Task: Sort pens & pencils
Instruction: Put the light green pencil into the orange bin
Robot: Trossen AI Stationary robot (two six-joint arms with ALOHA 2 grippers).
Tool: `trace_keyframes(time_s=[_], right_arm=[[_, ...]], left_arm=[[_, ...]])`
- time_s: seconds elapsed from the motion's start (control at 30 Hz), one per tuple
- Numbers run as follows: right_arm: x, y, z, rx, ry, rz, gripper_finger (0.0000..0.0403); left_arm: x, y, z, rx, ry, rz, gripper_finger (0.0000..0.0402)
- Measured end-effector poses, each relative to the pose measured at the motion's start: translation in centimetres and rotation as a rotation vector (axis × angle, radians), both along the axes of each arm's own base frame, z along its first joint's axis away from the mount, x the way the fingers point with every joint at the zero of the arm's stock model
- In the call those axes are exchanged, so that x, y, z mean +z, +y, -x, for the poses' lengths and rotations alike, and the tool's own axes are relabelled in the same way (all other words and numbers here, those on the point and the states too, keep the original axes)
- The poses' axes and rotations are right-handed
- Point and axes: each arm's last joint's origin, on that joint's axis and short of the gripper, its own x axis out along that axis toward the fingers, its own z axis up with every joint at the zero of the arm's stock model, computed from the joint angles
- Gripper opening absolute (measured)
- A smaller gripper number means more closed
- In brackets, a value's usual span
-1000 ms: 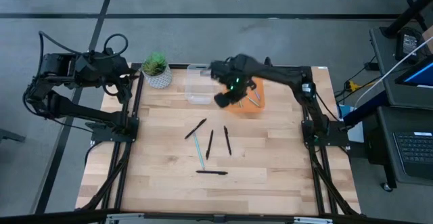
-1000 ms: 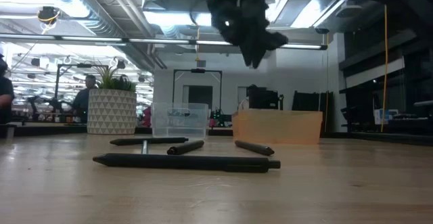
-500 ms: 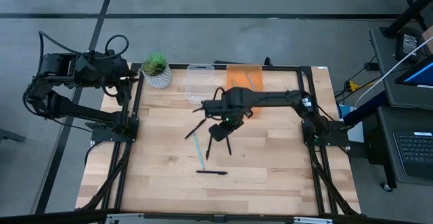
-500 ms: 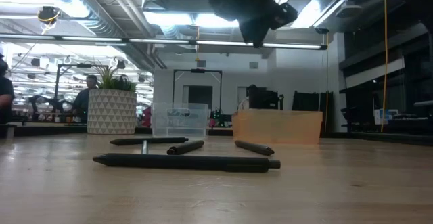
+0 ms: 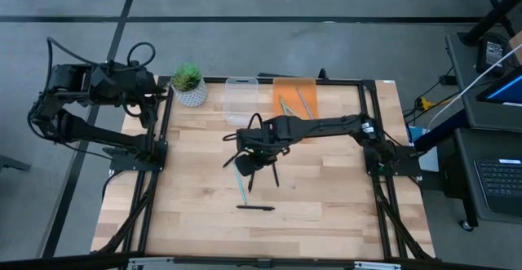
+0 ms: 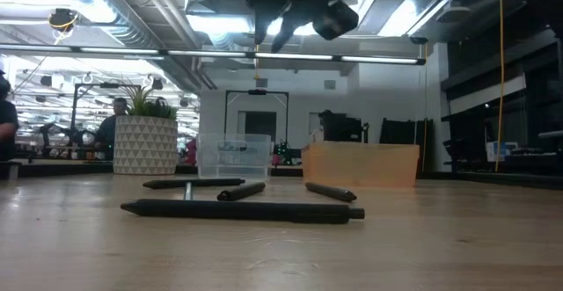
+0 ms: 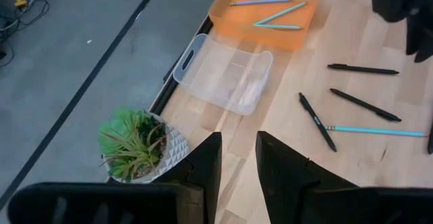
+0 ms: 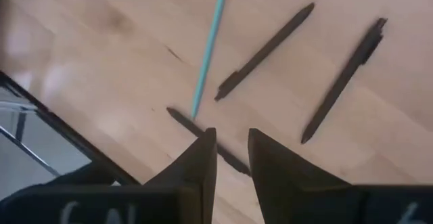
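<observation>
While the right pincer (image 5: 247,162) hovers narrowly spread and empty at centre frame, that light, stiff, slippery teal pencil (image 5: 240,181) wants a mid-shaft pinch off the surface (image 5: 326,196).

The right arm stretches out long and low across the worktop, its right claw (image 5: 245,165) pointing down with fingers (image 8: 203,158) a narrow gap apart, holding nothing. The left arm sits folded at the worktop's edge, left claw (image 5: 152,107) empty, fingers (image 7: 207,163) slightly parted.

bin (image 5: 295,99): three pencils (image 5: 295,103) inside | table (image 5: 326,196): five mid-table (scattered)
</observation>
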Motion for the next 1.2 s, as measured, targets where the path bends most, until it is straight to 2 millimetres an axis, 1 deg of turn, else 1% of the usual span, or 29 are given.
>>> trace_keyframes(time_s=[0.1,0.17,0.27,0.33,0.4,0.53,0.67,0.77,0.93,1.1,1.2], right_arm=[[-0.4,0.1,0.1,0.019,0.028,0.012,0.0087],[-0.5,0.0,0.2,0.024,0.038,0.055,0.0087],[-0.5,-1.0,0.4,0.001,0.052,0.150,0.0087],[-0.3,-2.2,0.4,-0.019,0.051,0.192,0.0087],[-0.2,-3.6,0.5,-0.036,0.061,0.207,0.0087],[-0.2,-6.5,0.5,-0.047,0.064,0.242,0.0087],[0.2,-9.8,1.2,-0.064,0.091,0.285,0.0087],[0.9,-12.3,2.5,-0.083,0.138,0.328,0.0087],[3.1,-16.2,5.3,-0.162,0.183,0.400,0.0087],[6.5,-19.5,8.8,-0.227,0.138,0.430,0.0087],[8.7,-21.0,11.0,-0.267,0.071,0.461,0.0087]], left_arm=[[0.0,0.0,0.0,-0.012,-0.002,0.014,0.0086],[0.0,-0.2,-0.1,-0.039,-0.009,0.049,0.0086],[-0.2,-0.3,-0.2,-0.080,-0.013,0.095,0.0086],[-0.7,-0.4,-0.6,-0.100,0.008,0.128,0.0086],[-1.6,-0.4,-1.3,-0.116,0.044,0.172,0.0086],[-4.3,-0.8,-2.8,-0.166,0.143,0.293,0.0086],[-7.0,-1.7,-4.2,-0.203,0.219,0.374,0.0086],[-8.2,-2.7,-5.2,-0.260,0.214,0.413,0.0086],[-9.2,-4.7,-6.4,-0.329,0.190,0.450,0.0086],[-10.7,-6.4,-7.9,-0.335,0.245,0.423,0.0086],[-12.1,-7.6,-9.7,-0.368,0.274,0.395,0.0086]])
